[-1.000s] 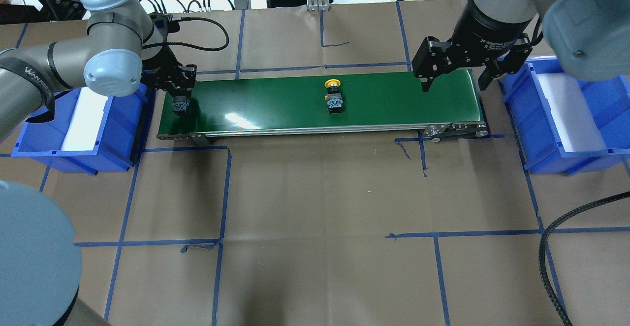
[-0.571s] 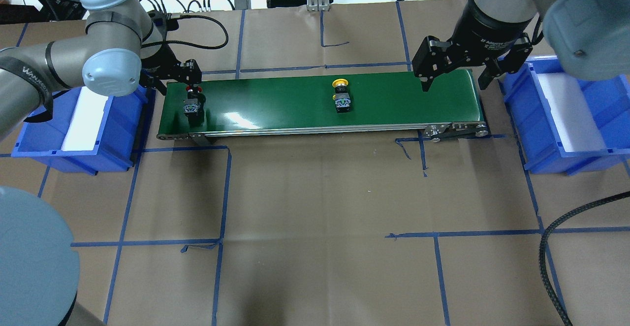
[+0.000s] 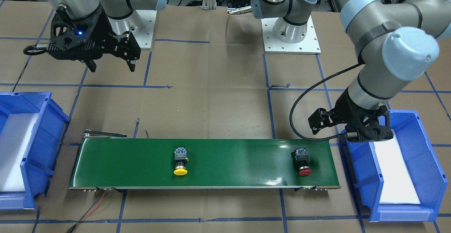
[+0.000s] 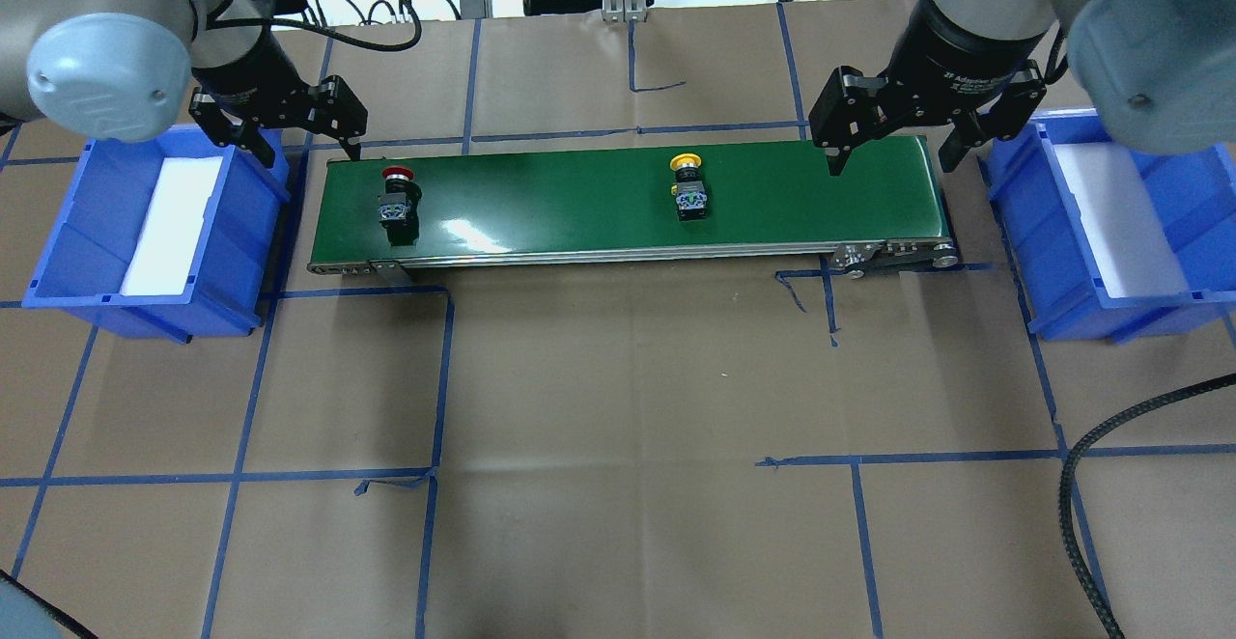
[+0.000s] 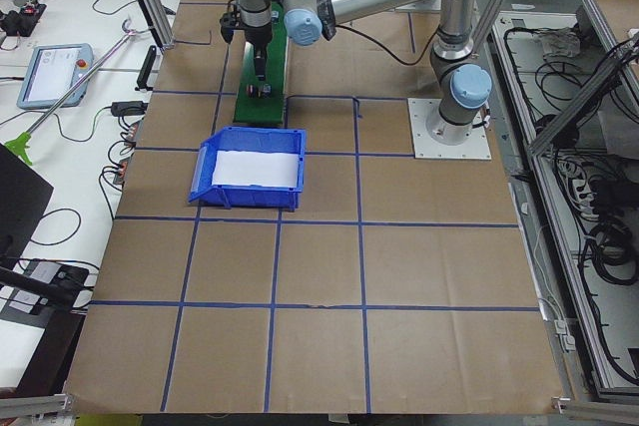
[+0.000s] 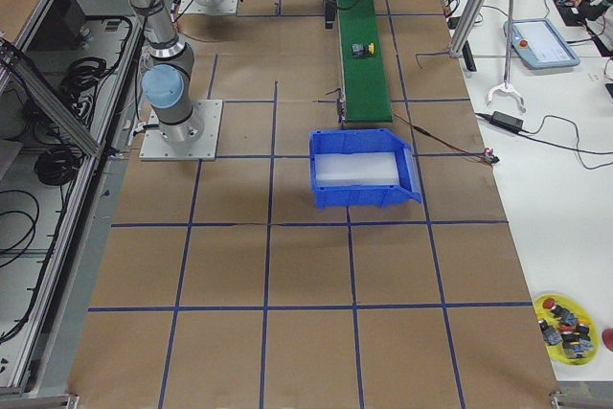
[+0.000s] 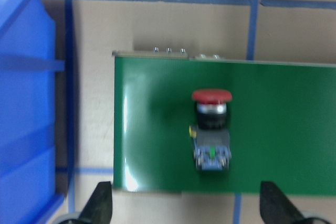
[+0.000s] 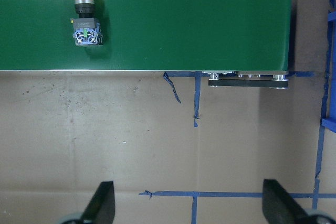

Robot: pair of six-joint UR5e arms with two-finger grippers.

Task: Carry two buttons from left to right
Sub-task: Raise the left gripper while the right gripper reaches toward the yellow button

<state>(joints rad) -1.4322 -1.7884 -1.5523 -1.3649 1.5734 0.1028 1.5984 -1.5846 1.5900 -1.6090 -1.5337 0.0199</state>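
I'm working in a robotics lab: the table (image 4: 618, 378) is papered brown and gridded with blue tape (image 4: 441, 378), a teach pendant (image 5: 52, 75) lies on the side bench (image 5: 90, 27), and cables (image 5: 599, 236) trail beside aluminium framing (image 6: 48, 95).

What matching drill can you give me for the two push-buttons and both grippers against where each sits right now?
Things:
1. red mushroom-cap push-button
2. yellow mushroom-cap push-button
3. left gripper
4. right gripper

Places:
A. open, above the right-arm end of the green conveyor belt
B. lying near the belt's middle
C. open, above the belt's left-arm end
D. lying on the belt's left-arm end

Pairs: 1-D, 2-B, 3-C, 4-A
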